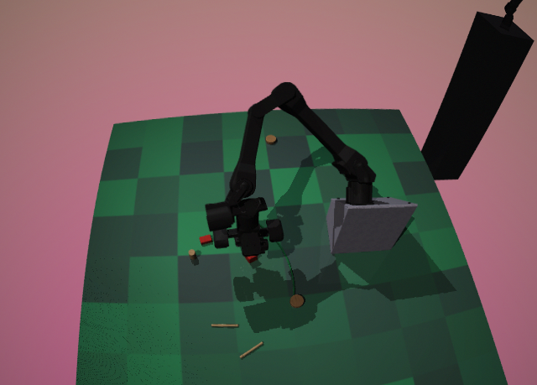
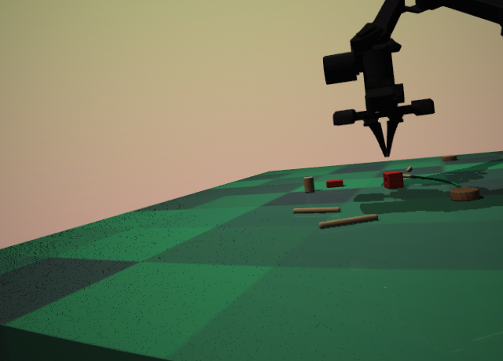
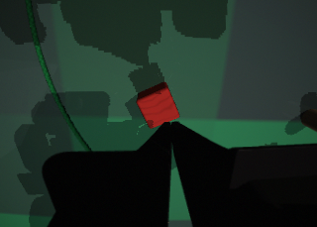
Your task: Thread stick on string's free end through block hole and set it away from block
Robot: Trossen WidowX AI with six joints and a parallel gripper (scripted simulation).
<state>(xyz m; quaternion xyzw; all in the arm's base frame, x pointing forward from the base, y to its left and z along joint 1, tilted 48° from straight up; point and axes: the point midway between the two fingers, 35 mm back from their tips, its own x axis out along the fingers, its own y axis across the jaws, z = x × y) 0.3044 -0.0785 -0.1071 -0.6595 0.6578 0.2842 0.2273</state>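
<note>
My gripper (image 1: 252, 247) (image 2: 387, 156) (image 3: 170, 128) hangs above red block (image 1: 251, 258) (image 2: 392, 179) (image 3: 158, 106), fingers together, nothing between; round button (image 1: 270, 139) (image 2: 449, 158) near far bench edge.

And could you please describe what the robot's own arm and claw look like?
The arm is matte black all over, with chunky rounded joints and slimmer links. The claw is black too: a blocky body, a rounded block at each side and two fingers tapering to narrow tips. I see no cables or markings in these dark views.
</note>
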